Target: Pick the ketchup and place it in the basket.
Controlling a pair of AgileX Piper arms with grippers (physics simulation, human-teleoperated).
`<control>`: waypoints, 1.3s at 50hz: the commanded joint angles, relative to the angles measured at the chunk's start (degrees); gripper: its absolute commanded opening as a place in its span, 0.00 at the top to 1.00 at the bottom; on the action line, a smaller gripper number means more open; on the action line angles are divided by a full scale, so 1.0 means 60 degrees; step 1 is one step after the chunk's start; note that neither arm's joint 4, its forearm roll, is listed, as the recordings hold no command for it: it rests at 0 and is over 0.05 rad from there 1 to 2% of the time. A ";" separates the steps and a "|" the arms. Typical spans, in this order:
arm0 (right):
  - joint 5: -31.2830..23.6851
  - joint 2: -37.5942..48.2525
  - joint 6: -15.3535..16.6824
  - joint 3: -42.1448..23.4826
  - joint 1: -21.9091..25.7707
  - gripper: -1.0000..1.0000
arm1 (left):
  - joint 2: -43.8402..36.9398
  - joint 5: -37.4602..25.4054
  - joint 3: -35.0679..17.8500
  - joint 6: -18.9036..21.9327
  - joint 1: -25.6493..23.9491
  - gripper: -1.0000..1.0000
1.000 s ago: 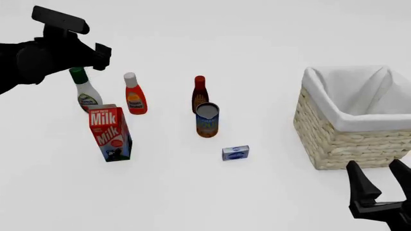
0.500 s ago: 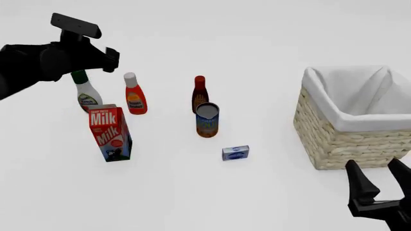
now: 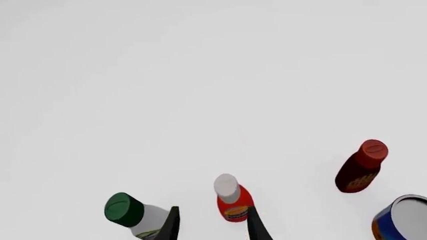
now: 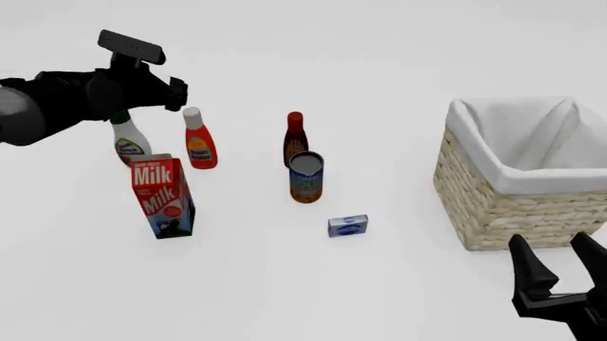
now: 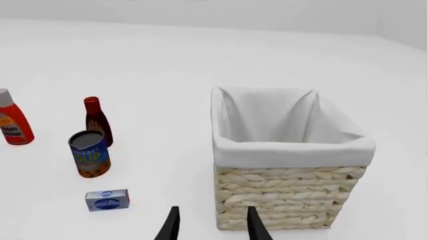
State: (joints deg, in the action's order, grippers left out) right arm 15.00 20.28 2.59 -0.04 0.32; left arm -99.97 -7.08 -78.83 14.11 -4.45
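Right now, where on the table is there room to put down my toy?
Best spot: the wide bare stretch between the small box and the basket. The near table in front of the milk is bare too. It's crowded on the left, where the green-cap bottle, ketchup and milk bunch together under the left gripper.

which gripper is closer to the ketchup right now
Left. The left gripper hovers just above and left of the ketchup; the right gripper sits far across the table, in front of the basket.
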 commanded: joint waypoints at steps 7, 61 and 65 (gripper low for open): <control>-0.0358 -0.0497 0.0146 0.0006 -0.0013 0.00 | -0.0623 0.0004 -0.0513 -0.0099 -0.0128 0.00; 0.0447 0.0617 0.0376 -0.0002 -0.0164 0.00 | -0.2142 0.0410 -0.1252 -0.0273 -0.0215 0.00; 0.0414 0.0594 0.0357 -0.0002 -0.0160 0.00 | -0.2201 0.0504 -0.1249 -0.0215 -0.0163 0.00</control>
State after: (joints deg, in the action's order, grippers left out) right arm 17.08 23.16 4.74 -0.05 -0.59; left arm -111.83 -4.85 -85.88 12.60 -5.69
